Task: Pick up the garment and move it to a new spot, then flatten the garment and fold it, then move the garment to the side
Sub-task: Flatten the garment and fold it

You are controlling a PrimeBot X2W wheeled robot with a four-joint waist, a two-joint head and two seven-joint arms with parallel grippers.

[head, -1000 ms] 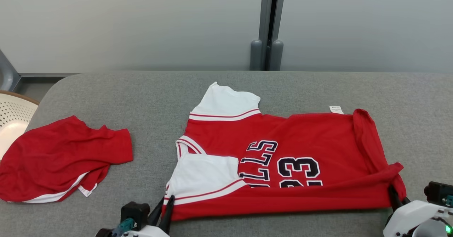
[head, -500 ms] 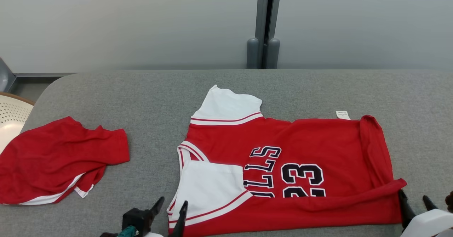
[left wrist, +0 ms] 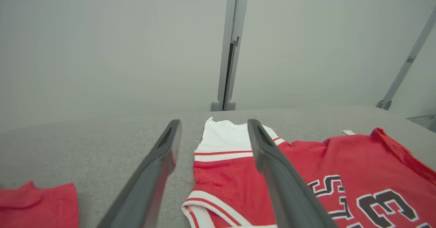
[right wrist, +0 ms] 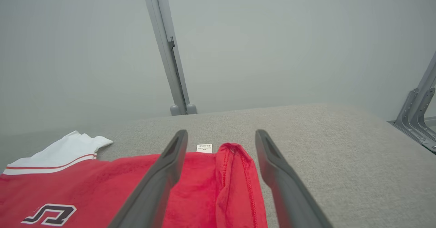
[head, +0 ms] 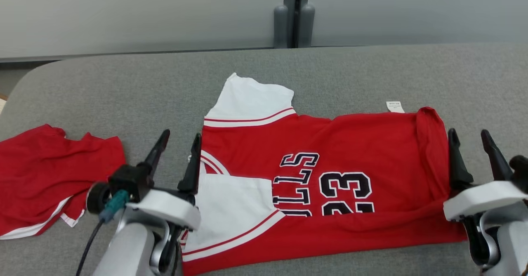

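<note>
Grey surface [head: 350, 74], jersey [head: 371, 144] lettering half under fold, red cloth [head: 41, 173] cropped

Bright, even, soft light — faint shadows, no glare — wrist views bend at the edges.

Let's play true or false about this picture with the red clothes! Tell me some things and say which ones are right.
1. The left end effector is open and holds nothing. True.
2. The right end effector is squeezing the jersey. False: it is open and grips nothing, and the jersey lies on the grey table.
3. The jersey shows the number 23. True.
4. The second red garment lies on top of the jersey. False: it lies apart from it, on the robot's left.
5. A small white tag pokes out at the jersey's far edge. True.
</note>
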